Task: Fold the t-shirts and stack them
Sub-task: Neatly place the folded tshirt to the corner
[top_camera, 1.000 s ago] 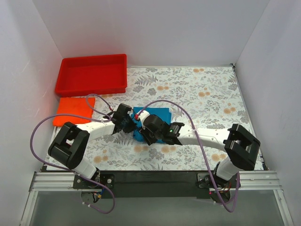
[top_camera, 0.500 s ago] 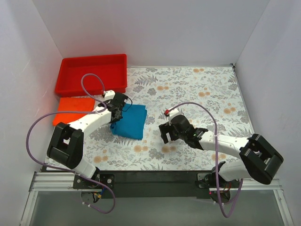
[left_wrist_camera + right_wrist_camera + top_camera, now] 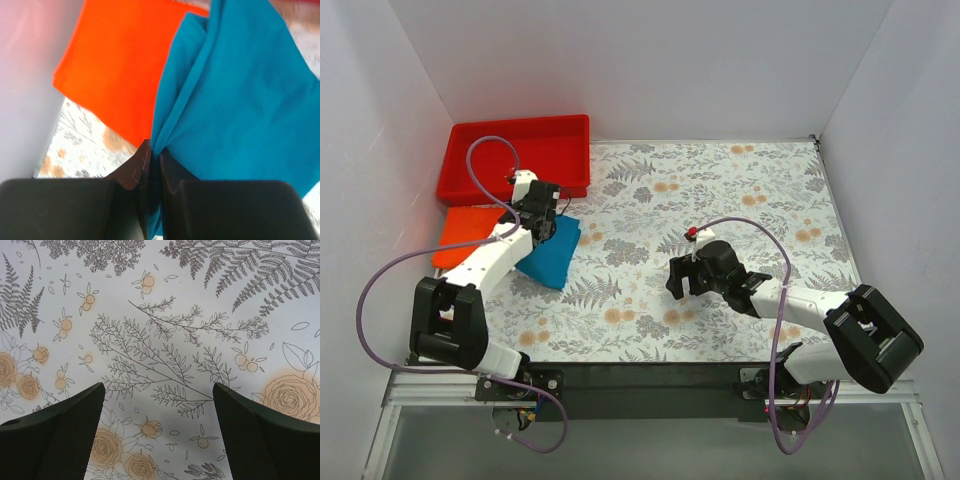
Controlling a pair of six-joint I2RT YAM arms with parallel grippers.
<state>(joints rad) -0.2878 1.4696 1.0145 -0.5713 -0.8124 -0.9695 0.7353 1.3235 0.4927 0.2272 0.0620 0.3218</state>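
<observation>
The left end effector [image 3: 155, 150] is closed tight on a bunched edge of the folded teal-blue cloth t-shirt [image 3: 240, 100], with its jaws nearly meeting through the fabric. The shirt trails from that pinch toward the near right. In the overhead view it sits at a slant on the left part of the flower-printed tabletop [image 3: 740, 200], just beside the folded bright orange-red cloth t-shirt [image 3: 465, 232], which lies flat by the left wall. From the wrist the teal edge covers part of the orange one; whether it rests on it I cannot tell.

The right end effector [image 3: 159, 405] is spread wide and holds nothing. It hangs over bare printed tabletop right of centre, well apart from both shirts.

Risks, as I judge them:
- The hold is on one gathered edge only, so the loose layers could sag open and undo the fold.
- Any part that drags on the tabletop could crease or roll under.
- Crossing low over the orange shirt might catch its top layer and rumple it.
- A release at the present slant would leave the stack crooked or half off.

Count: two t-shirts, one teal and one orange. One rigid red plastic tray [image 3: 520, 124] at the far left. Two arms, each with one end effector.
</observation>
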